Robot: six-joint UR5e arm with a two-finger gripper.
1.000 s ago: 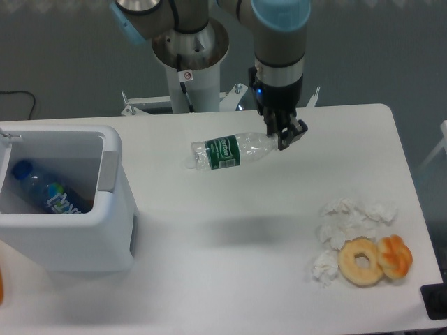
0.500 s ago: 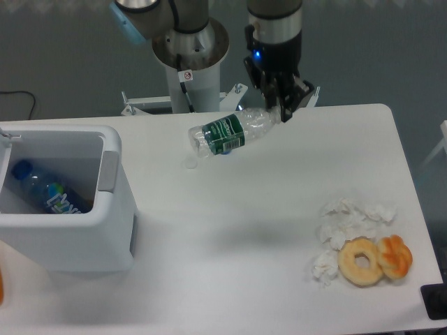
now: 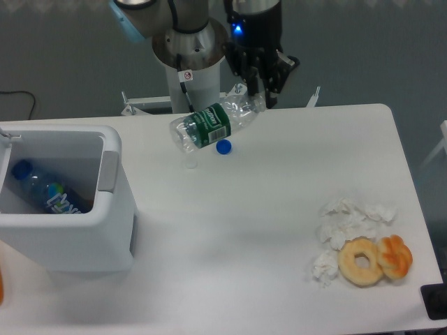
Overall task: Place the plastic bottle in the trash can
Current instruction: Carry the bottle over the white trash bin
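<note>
Nearest the camera, a doughnut (image 3: 361, 261) and a pastry (image 3: 395, 256) lie beside crumpled tissues (image 3: 340, 225) at the table's (image 3: 279, 293) right edge. To the left stands the trash can (image 3: 84, 244), open-topped, with a blue-capped bottle (image 3: 43, 192) already inside. Farther back a small blue cap (image 3: 223, 146) lies on the tabletop. Above it hangs the plastic bottle (image 3: 209, 125), lifted clear of the table and tilted, base lower left. The gripper (image 3: 260, 99) pinches its far end, fingers pressed into the crinkled plastic (the exact gap is hard to read). This looks like the carry step: the next move calls for travelling left until the bottle is over the bin's opening, then releasing.
</note>
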